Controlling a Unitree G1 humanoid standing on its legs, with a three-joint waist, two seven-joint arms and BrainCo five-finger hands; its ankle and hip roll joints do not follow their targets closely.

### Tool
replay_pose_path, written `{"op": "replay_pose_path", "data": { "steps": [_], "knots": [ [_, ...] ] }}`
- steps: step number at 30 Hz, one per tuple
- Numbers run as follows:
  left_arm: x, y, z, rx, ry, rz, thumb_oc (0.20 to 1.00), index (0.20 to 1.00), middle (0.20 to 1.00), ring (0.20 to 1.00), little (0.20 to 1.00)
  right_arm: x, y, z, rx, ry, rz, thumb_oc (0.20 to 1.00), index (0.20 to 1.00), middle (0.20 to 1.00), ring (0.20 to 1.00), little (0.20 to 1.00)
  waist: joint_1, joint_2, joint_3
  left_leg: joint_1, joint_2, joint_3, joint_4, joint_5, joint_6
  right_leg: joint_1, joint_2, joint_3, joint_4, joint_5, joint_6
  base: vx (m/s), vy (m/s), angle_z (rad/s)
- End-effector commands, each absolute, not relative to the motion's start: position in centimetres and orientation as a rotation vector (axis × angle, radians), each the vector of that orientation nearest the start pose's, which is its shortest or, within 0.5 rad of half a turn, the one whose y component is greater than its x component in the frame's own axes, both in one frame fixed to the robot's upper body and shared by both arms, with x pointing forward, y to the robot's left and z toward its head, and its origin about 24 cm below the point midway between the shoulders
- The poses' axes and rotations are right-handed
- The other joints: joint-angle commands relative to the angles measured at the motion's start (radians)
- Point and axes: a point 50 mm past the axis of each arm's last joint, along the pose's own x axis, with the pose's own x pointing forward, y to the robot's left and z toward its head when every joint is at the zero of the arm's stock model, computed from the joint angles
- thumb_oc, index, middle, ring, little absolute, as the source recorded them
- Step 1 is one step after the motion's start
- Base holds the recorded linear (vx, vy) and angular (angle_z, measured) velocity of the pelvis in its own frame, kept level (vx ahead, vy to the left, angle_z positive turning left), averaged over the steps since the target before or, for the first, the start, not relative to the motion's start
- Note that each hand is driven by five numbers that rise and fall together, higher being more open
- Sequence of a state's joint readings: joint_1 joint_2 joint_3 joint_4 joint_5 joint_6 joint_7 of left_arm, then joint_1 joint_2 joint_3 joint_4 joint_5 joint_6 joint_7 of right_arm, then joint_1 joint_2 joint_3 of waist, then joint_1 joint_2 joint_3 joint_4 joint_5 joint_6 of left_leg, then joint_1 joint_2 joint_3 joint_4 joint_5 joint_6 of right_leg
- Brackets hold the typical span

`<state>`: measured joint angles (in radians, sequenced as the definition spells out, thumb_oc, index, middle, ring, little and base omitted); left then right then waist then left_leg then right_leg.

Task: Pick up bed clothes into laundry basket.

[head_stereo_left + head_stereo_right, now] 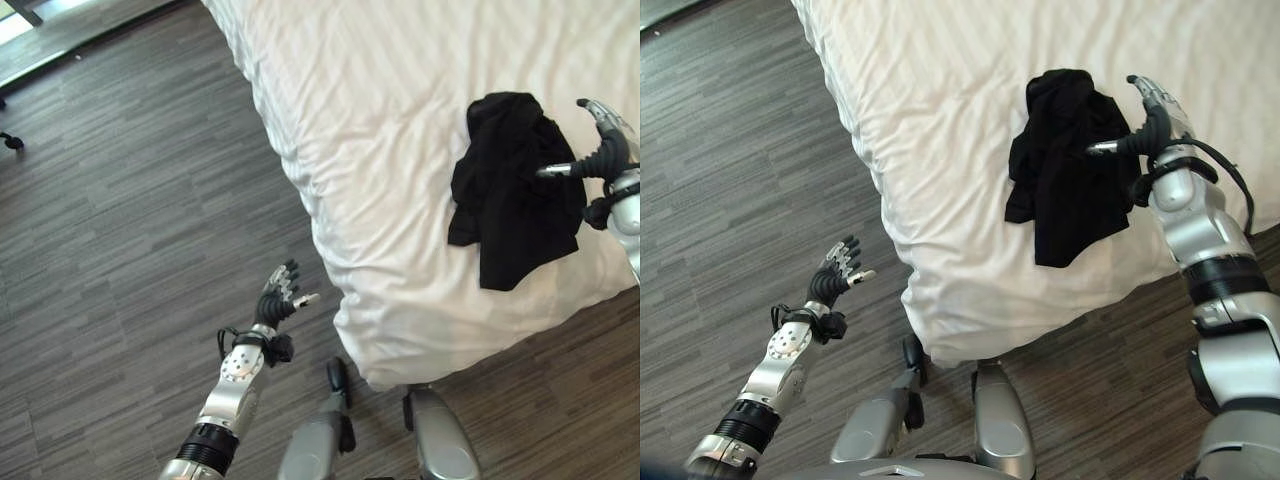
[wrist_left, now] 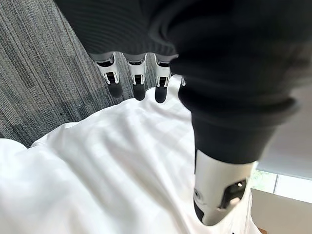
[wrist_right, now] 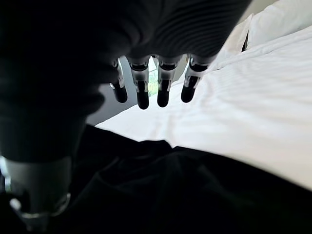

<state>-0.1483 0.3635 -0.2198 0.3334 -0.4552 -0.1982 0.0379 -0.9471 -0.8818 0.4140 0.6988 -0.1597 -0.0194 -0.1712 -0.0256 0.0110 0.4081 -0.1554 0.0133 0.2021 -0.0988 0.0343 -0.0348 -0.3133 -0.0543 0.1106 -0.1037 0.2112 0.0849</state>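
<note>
The right robot hand (image 1: pixel 1145 120) hovered at the 3 o'clock edge of the black garment (image 1: pixel 1065 165), its fingers (image 3: pixel 163 92) straight and spread, thumb out over the cloth, holding nothing. In its wrist view the dark fabric lay directly below the palm with white bedding beyond the fingertips.

The garment was a crumpled black heap, matte and soft-looking, with folds bunched up at its 12 o'clock end and a flatter panel trailing toward 6 o'clock. It lay on the bed (image 1: pixel 380 150) near the corner, wholly on the mattress. It would likely be light and limp, sagging and unfolding once lifted, so a pinch on a single layer might slip; the thicker bunched folds near the top seemed the surer place to close on, gathering several layers at once.

The bed's cover was white, faintly striped cloth, wrinkled toward the rounded corner and draped over the edge. The floor (image 1: pixel 120 230) around it was grey wood-grain planks.

The left robot hand (image 1: pixel 280 295) hung over the floor at the bed's 8 o'clock side, fingers relaxed and empty
</note>
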Motion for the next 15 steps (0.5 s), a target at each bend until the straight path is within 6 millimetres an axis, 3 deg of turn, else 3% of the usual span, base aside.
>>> {"op": "replay_pose_path", "data": {
  "steps": [1, 10, 15],
  "knots": [
    [27.8, 20.6, 4.0, 0.014, -0.046, -0.037, 1.0, 1.0, 1.0, 1.0, 1.0, 38.5, -27.5, 27.5, -1.197, -0.299, -0.357, 1.0, 1.0, 1.0, 1.0, 1.0, 0.037, -0.045, -0.015, -0.022, 0.003, -0.038, 0.012, 0.019, -0.056, -0.004, -0.055, 0.064, 0.042, -0.05, 0.059, -0.01, -0.031, 0.08],
    [28.0, 21.0, 4.2, 0.011, -0.055, -0.002, 1.0, 1.0, 1.0, 1.0, 1.0, 39.7, -25.1, 29.9, -1.225, -0.349, -0.36, 1.0, 1.0, 1.0, 1.0, 1.0, 0.053, -0.035, 0.008, -0.065, 0.007, -0.048, 0.012, 0.032, -0.067, -0.033, -0.051, 0.052, 0.034, -0.042, 0.056, 0.01, -0.033, 0.07],
    [28.3, 20.6, 4.6, -0.009, -0.069, -0.006, 1.0, 1.0, 1.0, 1.0, 1.0, 40.8, -24.1, 29.2, -1.278, -0.286, -0.333, 1.0, 1.0, 1.0, 1.0, 1.0, 0.068, -0.019, 0.027, -0.093, 0.007, -0.055, 0.012, 0.039, -0.074, -0.053, -0.05, 0.046, 0.032, -0.04, 0.055, 0.02, -0.034, 0.04]
  ]
}}
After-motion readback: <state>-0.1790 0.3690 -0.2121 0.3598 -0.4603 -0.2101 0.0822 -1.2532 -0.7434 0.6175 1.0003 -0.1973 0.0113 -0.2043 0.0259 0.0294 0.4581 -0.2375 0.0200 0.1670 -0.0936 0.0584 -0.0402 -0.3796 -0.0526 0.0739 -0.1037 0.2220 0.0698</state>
